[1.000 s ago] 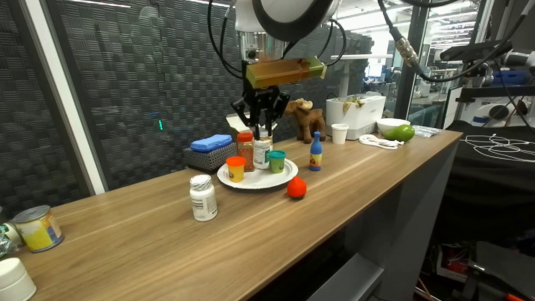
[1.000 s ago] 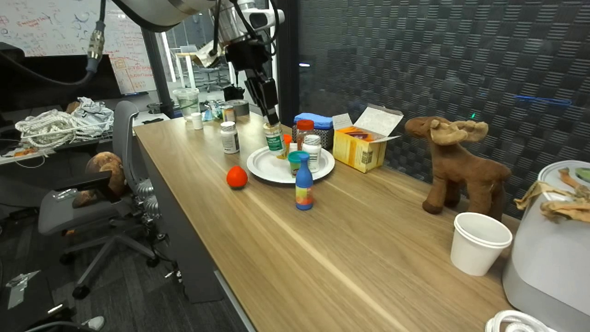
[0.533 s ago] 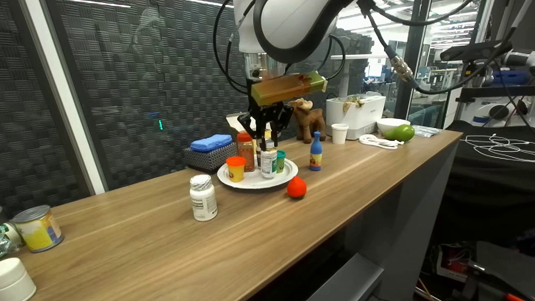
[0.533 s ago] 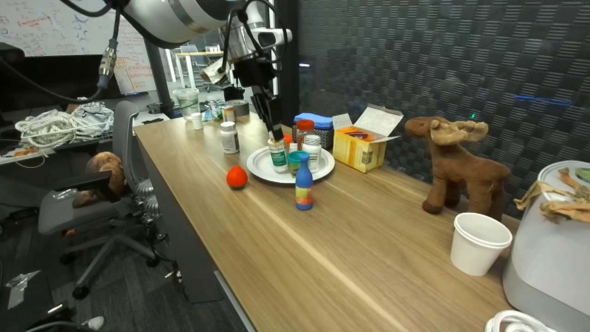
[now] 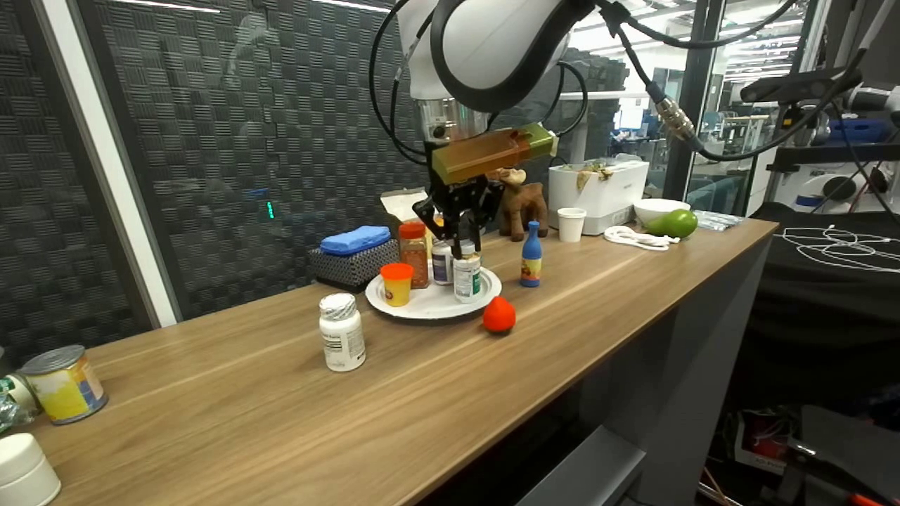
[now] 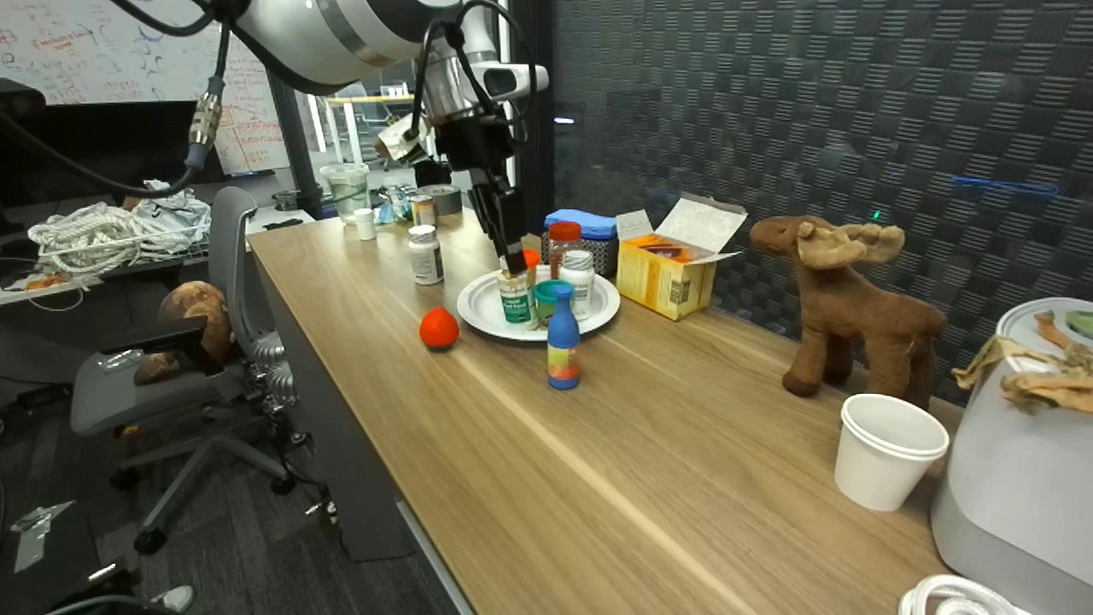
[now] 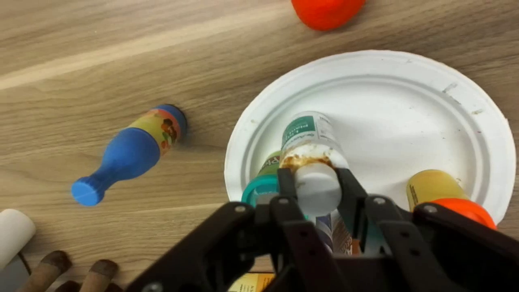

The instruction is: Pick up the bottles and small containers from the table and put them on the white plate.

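The claw [image 7: 315,174] sits lower than a moment ago, and the green-labelled bottle [image 7: 301,129] comes down with it, shifting slightly toward the blue bottle [image 7: 131,151]. Instead of hanging high over the white plate [image 7: 389,117], its base now reaches about plate level.

The claw is grasping that bottle: its 2 fingers close on either side of the white cap. The bottle is roughly upright, straight below the claw; whether its base rests on the plate already, I cannot tell. The green tub [image 6: 546,299] is just beside it, so a careless release could nudge it.

For the task, this looks like the end of 1 placement: settle the base, then let go. 3 likely items remain off the plate: the white bottle [image 5: 342,334] and the blue bottle, on opposite sides of the claw, and the red piece [image 5: 499,316], nearer, just past the rim.
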